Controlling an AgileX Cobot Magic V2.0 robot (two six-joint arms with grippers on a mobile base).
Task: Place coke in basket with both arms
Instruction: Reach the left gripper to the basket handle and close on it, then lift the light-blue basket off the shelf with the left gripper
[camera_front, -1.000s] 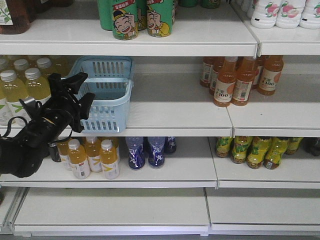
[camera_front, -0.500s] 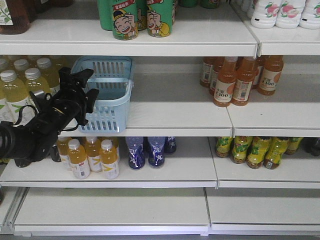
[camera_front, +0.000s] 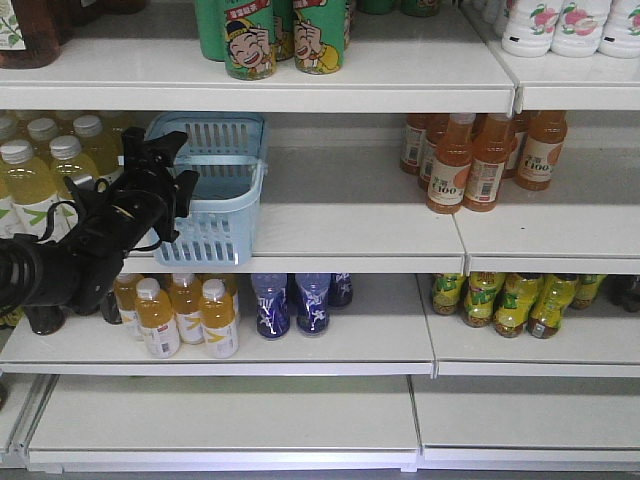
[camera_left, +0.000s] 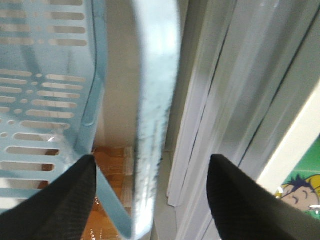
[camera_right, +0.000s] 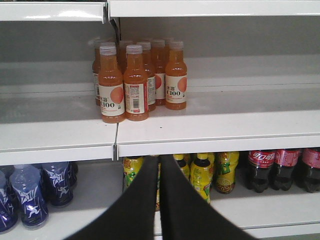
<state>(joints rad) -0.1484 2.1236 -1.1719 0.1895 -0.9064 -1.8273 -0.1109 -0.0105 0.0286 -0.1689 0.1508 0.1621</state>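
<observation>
Far left on the middle shelf (camera_front: 350, 225) stand pale yellow drink bottles (camera_front: 35, 175). In front of them the left arm (camera_front: 60, 270) reaches in from the side. Its left pincer (camera_front: 183, 163) is at the left edge of the basket (camera_front: 225, 230). The light blue basket sits upright on that same shelf, just right of the yellow bottles.

Seen from the wrist, the pincer is released. Its two black fingers (camera_left: 60, 200) are spread wide, and a flat pale blue strip (camera_left: 155, 90) of the basket runs up between them. I cannot tell whether either finger touches the strip.

Above, green cartoon cans (camera_front: 250, 40) line the top shelf. Below the basket are yellow juice bottles (camera_front: 185, 315) and dark blue bottles (camera_front: 298, 302).

Further right on the middle shelf, well apart from the basket, is a cluster of orange bottles (camera_front: 480, 160). The right pincer (camera_right: 159, 161) points toward them. It is clenched, its fingers pressed together with nothing between. On the shelf under the orange bottles are yellow-green bottles (camera_right: 202, 175), then dark cola bottles (camera_right: 260, 170) with red labels at the far right.
</observation>
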